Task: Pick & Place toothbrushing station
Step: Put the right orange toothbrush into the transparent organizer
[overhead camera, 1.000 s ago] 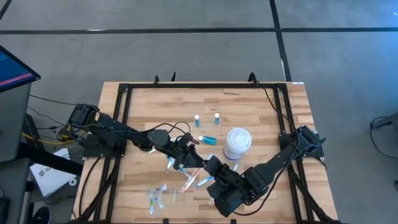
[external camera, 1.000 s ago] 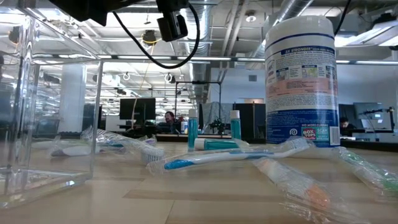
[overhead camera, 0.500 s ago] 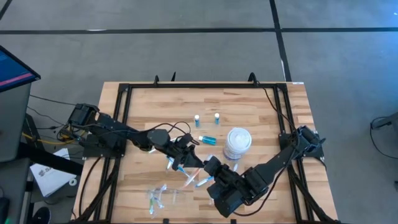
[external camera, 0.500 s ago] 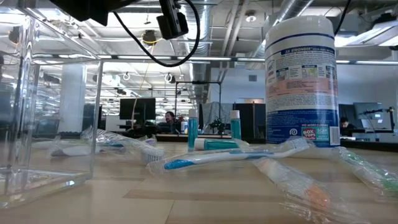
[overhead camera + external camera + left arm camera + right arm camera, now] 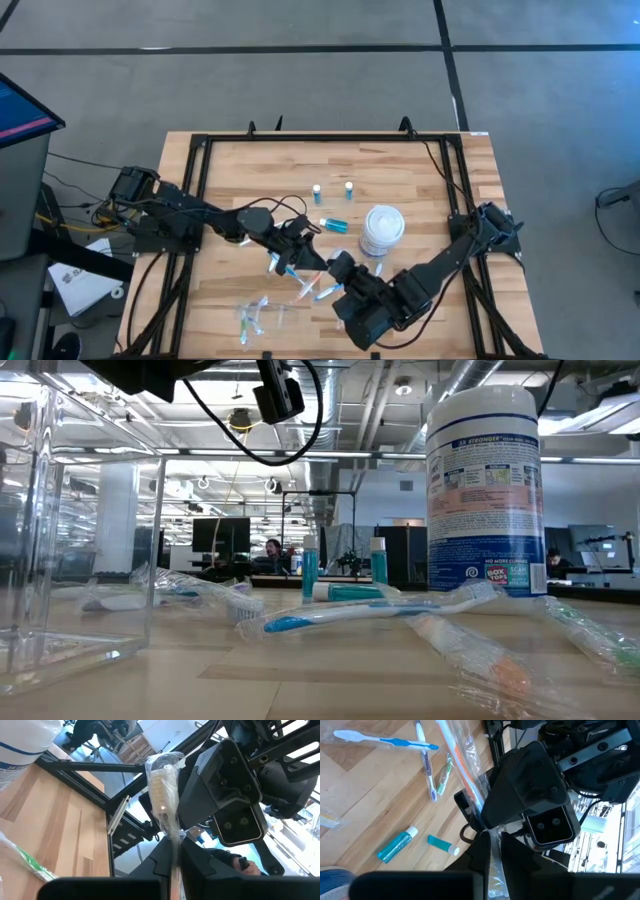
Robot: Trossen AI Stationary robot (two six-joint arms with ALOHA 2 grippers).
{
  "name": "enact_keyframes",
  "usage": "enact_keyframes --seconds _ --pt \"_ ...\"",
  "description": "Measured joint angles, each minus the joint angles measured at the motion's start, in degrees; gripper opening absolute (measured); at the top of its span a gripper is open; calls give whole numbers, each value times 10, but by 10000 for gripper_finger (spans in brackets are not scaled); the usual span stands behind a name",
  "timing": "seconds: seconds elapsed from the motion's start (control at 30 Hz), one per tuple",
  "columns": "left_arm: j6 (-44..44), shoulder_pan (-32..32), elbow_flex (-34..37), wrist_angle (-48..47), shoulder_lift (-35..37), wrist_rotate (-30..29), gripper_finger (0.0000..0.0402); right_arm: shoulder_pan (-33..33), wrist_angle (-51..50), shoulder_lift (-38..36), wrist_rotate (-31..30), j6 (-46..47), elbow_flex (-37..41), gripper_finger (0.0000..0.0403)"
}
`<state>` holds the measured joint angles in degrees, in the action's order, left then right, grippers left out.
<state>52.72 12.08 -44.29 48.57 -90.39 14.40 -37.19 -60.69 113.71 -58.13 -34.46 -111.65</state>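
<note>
Both my claws pinch one wrapped brush [image 5: 162, 785] above the bench [image 5: 420, 170]: left claw [image 5: 300, 262], right claw [image 5: 338, 268]. Pulling apart could tear its wrapper.

Since a second ago, the left gripper [image 5: 309, 274] has closed on the slim orange-accented toothbrush in its crinkly clear wrapper [image 5: 306, 291] well above the wooden surface [image 5: 240, 261], holding it beside the right gripper [image 5: 338, 268].
</note>
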Motion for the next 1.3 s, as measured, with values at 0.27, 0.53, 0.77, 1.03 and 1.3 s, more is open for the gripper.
enact_keyframes --seconds 0.27,0.53,0.77,1.03,1.3 --pt "-4 -3 1 -6 -2 2 10 -15 2 -1 -9 10 0 59" --pt "-38 -6 1 -4 -2 6 10 -18 -7 -1 -6 86 0 79" --pt "-96 -6 18 -2 31 18 10 -30 -60 -7 16 206 -1 82" --pt "-164 5 100 -3 136 -45 10 -44 -106 -6 29 311 0 82" --pt "-223 58 177 -4 250 -100 11 -38 -152 -6 29 416 0 82"
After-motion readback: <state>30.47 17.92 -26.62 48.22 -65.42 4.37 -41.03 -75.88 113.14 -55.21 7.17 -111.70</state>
